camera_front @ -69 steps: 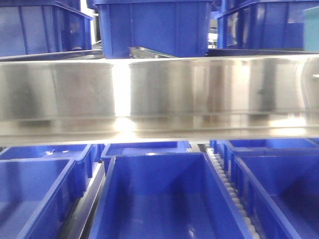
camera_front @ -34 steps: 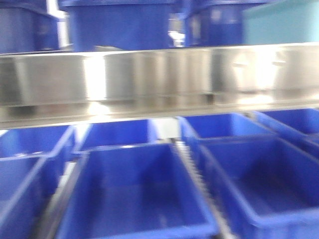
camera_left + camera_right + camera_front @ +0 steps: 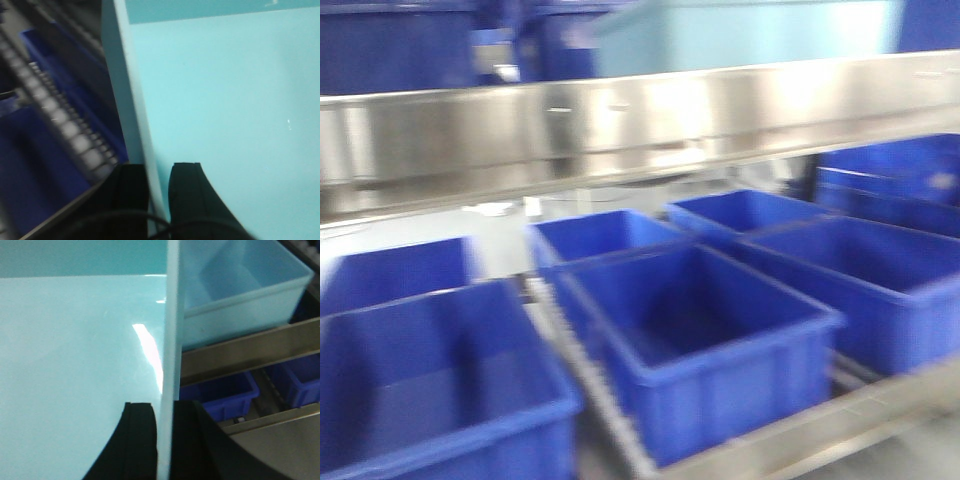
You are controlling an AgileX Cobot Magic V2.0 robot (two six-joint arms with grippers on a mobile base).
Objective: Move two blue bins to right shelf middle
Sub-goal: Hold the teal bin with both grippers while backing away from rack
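Observation:
Both wrist views are filled by one pale light-blue bin [image 3: 225, 110], which I hold by opposite walls. My left gripper [image 3: 159, 192] is shut on its wall, one finger inside and one outside. My right gripper [image 3: 167, 440] is shut on the thin opposite wall, with the bin's floor [image 3: 75, 365] to its left. A second pale blue bin [image 3: 240, 285] sits beyond on a steel shelf rail [image 3: 245, 350]. In the front view a pale blue bin [image 3: 750, 35] shows above the broad shiny rail [image 3: 620, 130] of the steel rack tier. I cannot tell which of the two bins this is.
Several royal-blue bins [image 3: 700, 330] stand in rows under the steel rail, on roller tracks [image 3: 585, 370]. More royal-blue bins [image 3: 400, 50] are on the tier above at the left. Small royal-blue bins [image 3: 222, 392] lie below the right gripper. A roller track [image 3: 60, 120] runs left of the left gripper.
The front view has swung: the royal-blue bins and rail slid leftwards. The pale blue bin came in from the top right corner to the top middle.

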